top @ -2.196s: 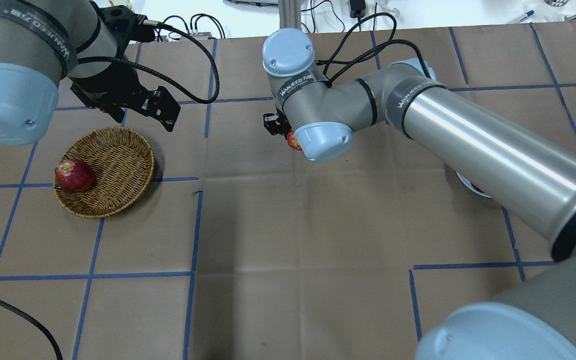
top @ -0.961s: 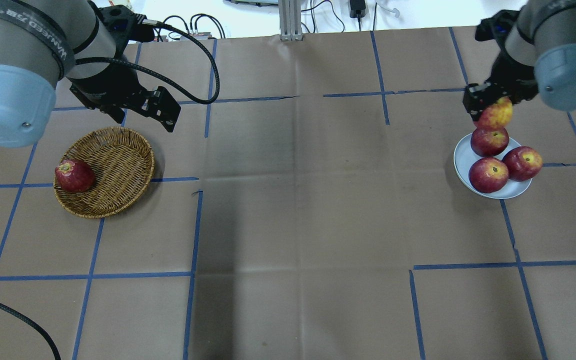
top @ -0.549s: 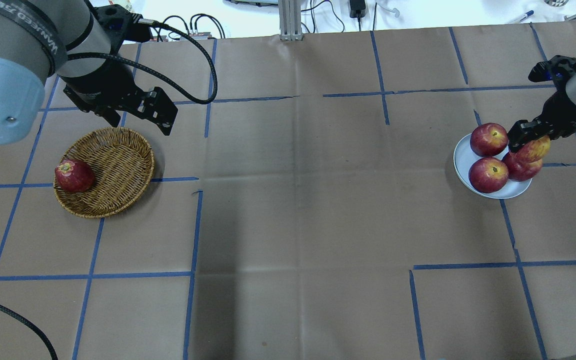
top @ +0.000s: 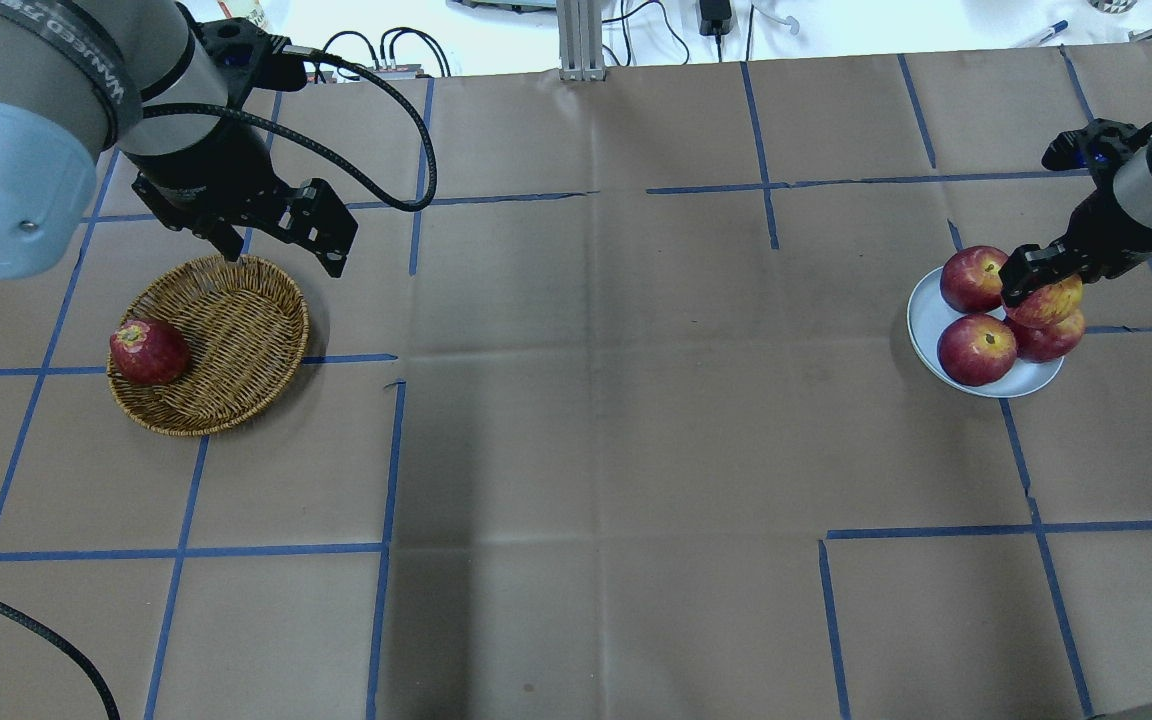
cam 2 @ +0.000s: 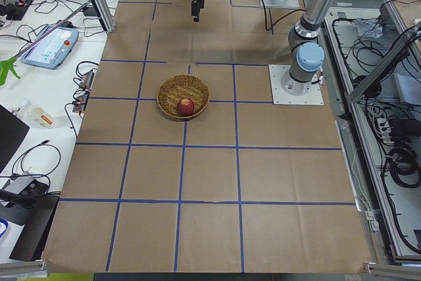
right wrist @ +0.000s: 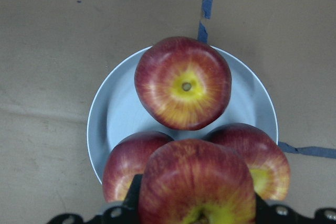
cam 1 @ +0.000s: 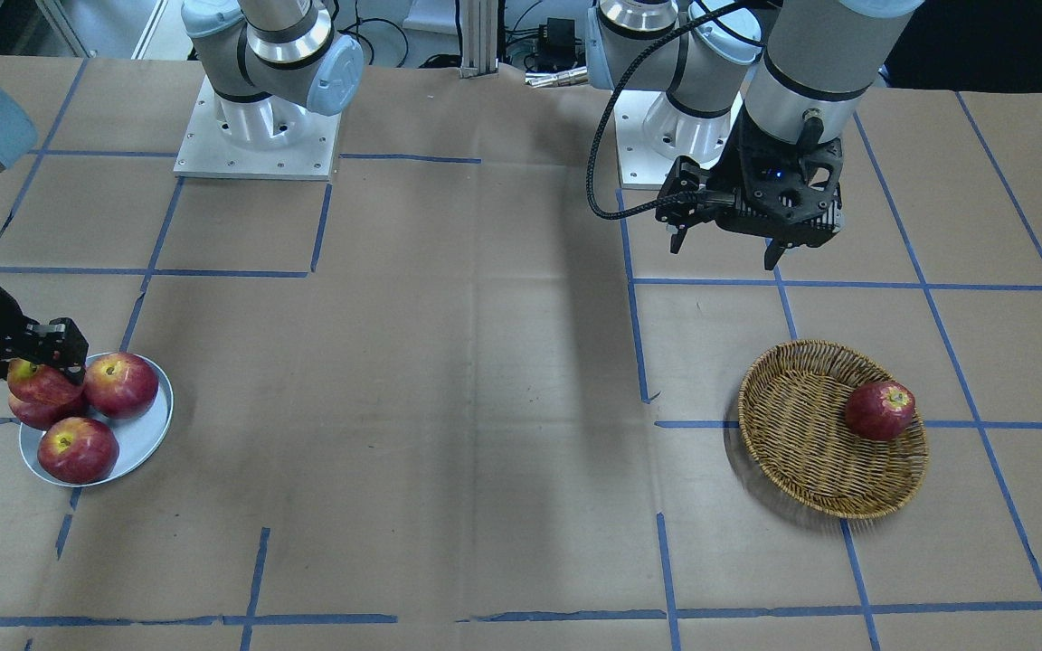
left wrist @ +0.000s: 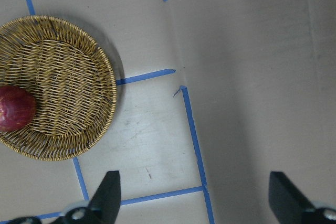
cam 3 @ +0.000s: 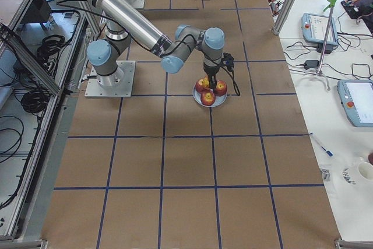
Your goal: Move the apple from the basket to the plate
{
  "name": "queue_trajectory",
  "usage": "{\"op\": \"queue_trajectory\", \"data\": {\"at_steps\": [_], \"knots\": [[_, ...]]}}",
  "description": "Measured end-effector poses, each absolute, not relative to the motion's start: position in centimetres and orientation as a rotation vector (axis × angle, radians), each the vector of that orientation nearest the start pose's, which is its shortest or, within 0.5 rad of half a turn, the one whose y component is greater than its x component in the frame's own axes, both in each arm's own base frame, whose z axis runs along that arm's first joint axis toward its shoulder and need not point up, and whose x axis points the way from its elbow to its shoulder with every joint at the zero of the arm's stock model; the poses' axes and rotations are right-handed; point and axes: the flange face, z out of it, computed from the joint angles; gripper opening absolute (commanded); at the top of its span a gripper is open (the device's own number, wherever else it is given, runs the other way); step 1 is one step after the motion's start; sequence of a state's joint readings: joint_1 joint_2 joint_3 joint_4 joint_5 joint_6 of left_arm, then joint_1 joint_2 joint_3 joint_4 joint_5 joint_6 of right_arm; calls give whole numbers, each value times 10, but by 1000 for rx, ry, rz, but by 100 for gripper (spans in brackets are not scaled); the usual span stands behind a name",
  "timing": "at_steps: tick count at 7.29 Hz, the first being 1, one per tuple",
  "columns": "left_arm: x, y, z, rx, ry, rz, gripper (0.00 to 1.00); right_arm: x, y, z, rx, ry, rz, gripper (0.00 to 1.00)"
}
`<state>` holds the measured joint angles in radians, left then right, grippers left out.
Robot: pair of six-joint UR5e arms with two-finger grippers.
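1. In the overhead view, at the right of the frame, the right fingers [top: 1018, 278] are closed on the apple [top: 1052, 300]. They hold it over the plate [top: 921, 322], which stands on the brown surface [top: 586, 420].
2. The overhead view shows the apple overlapping the plate's right-hand fruit [top: 1044, 342]. It does not show whether the two touch.
3. The right wrist view shows what the overhead cannot. The apple [right wrist: 197, 182] fills the bottom centre, pinched between dark fingers at either side. It covers parts of the two nearer red apples on the plate [right wrist: 102, 124]. A third apple with a yellow centre [right wrist: 182, 82] sits clear further up the frame.
4. The front-facing view puts this group at lower left. There the held apple [cam 1: 37, 382] sits higher than the fruit beneath it.
5. The left wrist view shows the left fingers [left wrist: 108, 192] spread wide at the bottom corners with nothing between them.
6. At the upper left of that view, the basket [left wrist: 68, 72] holds one dark red apple [left wrist: 14, 107] at its left side.
7. In the overhead view these open fingers hover just past the basket's [top: 236, 320] far rim, at upper left.
8. The left side view takes in the basket [cam 2: 172, 90]. The right side view has the plate [cam 3: 213, 104] mid-frame and the basket small at the top.
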<state>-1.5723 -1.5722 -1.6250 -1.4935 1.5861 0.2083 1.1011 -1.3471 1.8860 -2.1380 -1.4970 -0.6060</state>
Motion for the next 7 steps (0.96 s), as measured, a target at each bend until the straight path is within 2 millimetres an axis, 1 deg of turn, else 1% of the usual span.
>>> {"op": "queue_trajectory", "data": {"at_steps": [1,2,3,4,6,7], "knots": [[-133,-495,467,326,3107,-29,99,-115,-541,276,-217,3078,-90,62],[-133,-495,466,325,3108,-26,99,-116,-543,270,-220,3075,-83,68],[-133,-495,464,325,3111,-22,99,-117,-545,267,-223,3077,-83,97],[-133,-495,463,325,3114,-18,99,-117,-546,267,-225,3079,-85,100],[-133,-494,461,326,3117,-14,99,-118,-547,270,-223,3088,-89,100],[-133,-494,461,326,3118,-13,99,-120,-550,281,-223,3097,-116,100]]}}
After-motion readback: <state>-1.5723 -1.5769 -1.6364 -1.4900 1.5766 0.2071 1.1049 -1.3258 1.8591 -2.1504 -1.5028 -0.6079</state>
